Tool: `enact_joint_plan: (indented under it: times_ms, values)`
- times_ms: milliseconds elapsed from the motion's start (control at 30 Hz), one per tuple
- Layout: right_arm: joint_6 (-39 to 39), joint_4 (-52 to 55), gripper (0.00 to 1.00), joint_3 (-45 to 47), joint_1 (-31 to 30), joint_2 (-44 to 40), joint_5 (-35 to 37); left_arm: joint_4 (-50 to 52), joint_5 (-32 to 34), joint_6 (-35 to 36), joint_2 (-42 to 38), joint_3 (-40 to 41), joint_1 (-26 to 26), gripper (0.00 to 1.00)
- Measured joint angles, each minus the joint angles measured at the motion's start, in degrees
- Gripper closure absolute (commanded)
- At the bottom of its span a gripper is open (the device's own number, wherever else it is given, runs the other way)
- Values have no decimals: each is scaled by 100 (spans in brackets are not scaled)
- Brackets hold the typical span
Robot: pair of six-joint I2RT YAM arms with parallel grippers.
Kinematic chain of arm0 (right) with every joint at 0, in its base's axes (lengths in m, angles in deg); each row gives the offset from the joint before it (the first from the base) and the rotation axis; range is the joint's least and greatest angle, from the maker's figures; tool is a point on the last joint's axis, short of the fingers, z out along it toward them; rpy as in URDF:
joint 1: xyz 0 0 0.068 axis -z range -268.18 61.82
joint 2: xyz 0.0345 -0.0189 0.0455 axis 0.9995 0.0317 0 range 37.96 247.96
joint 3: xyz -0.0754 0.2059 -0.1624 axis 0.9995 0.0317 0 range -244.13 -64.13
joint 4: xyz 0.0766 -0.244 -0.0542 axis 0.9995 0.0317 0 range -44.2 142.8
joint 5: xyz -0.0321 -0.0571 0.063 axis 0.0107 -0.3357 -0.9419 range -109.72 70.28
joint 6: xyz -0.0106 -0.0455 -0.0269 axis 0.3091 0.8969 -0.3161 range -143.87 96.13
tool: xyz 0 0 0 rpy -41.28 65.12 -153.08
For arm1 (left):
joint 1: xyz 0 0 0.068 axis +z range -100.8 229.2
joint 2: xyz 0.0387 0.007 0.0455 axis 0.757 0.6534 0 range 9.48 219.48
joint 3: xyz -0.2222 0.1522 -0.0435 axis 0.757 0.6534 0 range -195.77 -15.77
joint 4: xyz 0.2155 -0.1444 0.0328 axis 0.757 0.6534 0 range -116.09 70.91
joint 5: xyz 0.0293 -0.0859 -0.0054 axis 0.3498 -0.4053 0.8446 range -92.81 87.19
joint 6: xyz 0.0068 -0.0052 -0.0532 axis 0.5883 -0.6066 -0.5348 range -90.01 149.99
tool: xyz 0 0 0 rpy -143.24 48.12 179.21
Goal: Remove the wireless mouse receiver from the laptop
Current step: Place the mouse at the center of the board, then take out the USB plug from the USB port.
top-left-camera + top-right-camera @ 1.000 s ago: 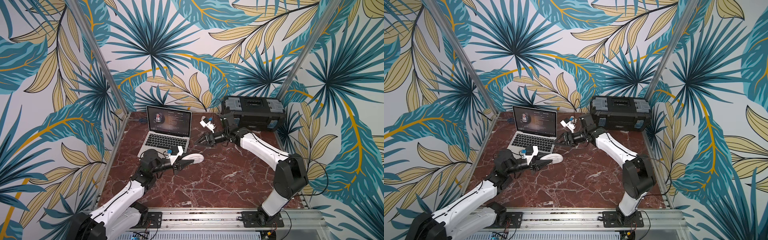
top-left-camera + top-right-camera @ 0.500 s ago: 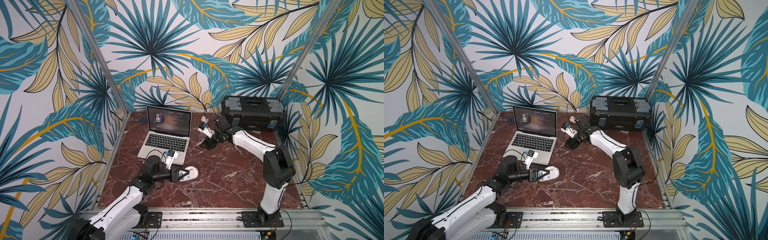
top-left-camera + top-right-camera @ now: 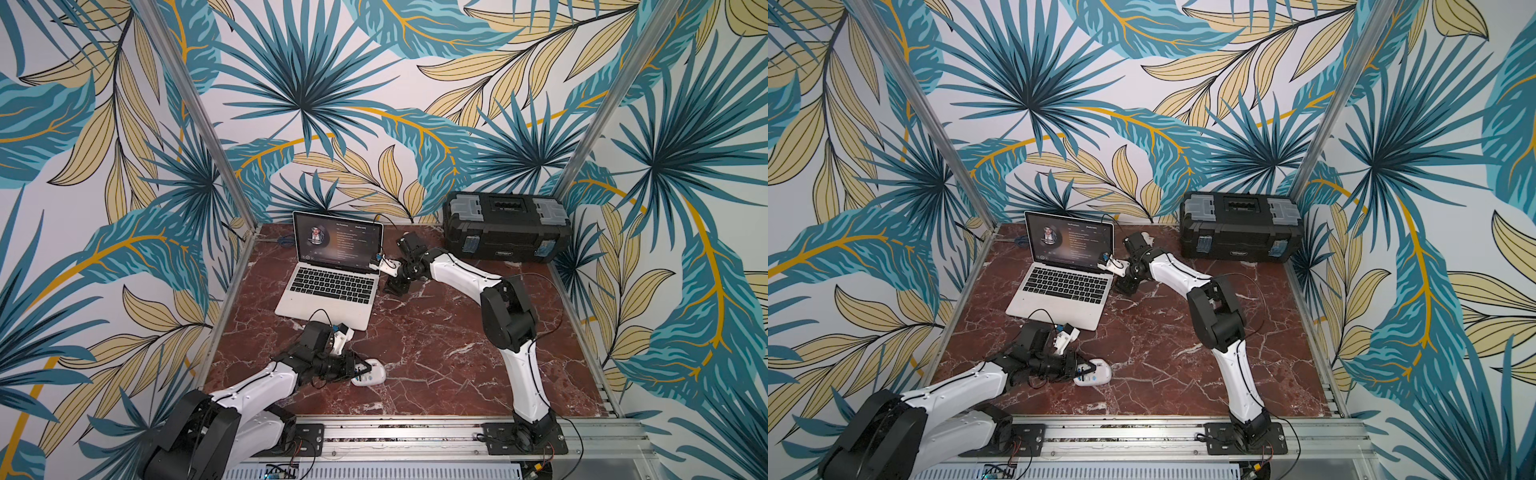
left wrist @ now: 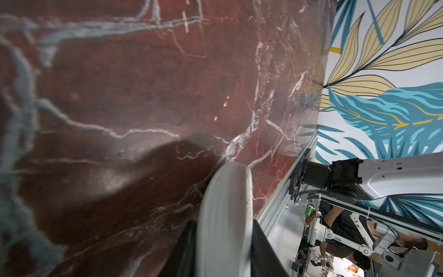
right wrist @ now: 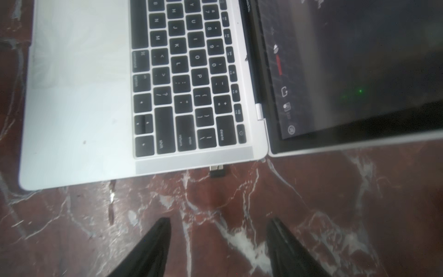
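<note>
One silver laptop (image 5: 79, 108), stubby black receiver (image 5: 217, 172) protruding

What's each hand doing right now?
Left hand: closed on the white mouse.
Right hand: open, empty, short of the receiver in the laptop.

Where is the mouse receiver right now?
In the right wrist view, the small black receiver juts from the silver-grey laptop's right edge near the hinge, facing the right gripper.

Silver laptop (image 3: 320, 309), black receiver (image 5: 217, 172), red white-veined table (image 3: 436, 353), white mouse (image 3: 371, 375)
</note>
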Motion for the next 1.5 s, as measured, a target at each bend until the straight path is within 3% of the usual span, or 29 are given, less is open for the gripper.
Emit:
enact_joint_plan:
  times_ms: [200,233,267,333,467,800,967,1100,1200,1333,1500]
  values:
    - [125,933,34,-1244,-44,949,192,-214,-109,201,507,-225,0,89]
    - [155,1119,35,-1504,-59,1104,225,-219,-125,236,588,-282,0,79]
    - [195,1309,35,-1762,-72,1235,240,-219,-129,273,649,-328,0,64]
    - [256,1626,38,-2227,-109,1447,323,-184,-61,350,697,-404,-2,56]
    - [409,2017,40,-2660,-195,1659,435,48,212,474,656,-466,55,30]
    - [575,2500,45,-3099,-304,1858,474,1056,796,879,122,-807,767,26]
    - [581,2667,45,-3388,-310,1991,474,1631,1097,1252,-168,-1587,1558,22]
    - [592,2767,45,-3539,-317,2074,479,1526,1978,1502,-101,-2409,2149,19]
    - [603,2806,45,-3744,-317,2177,474,1228,2557,1639,442,-2992,2636,20]
    - [601,2922,45,-3960,-317,2291,468,1196,3051,1884,1858,-3998,3283,25]
    - [599,3016,46,-4107,-315,2356,470,1543,3211,2267,3707,-5388,3665,27]
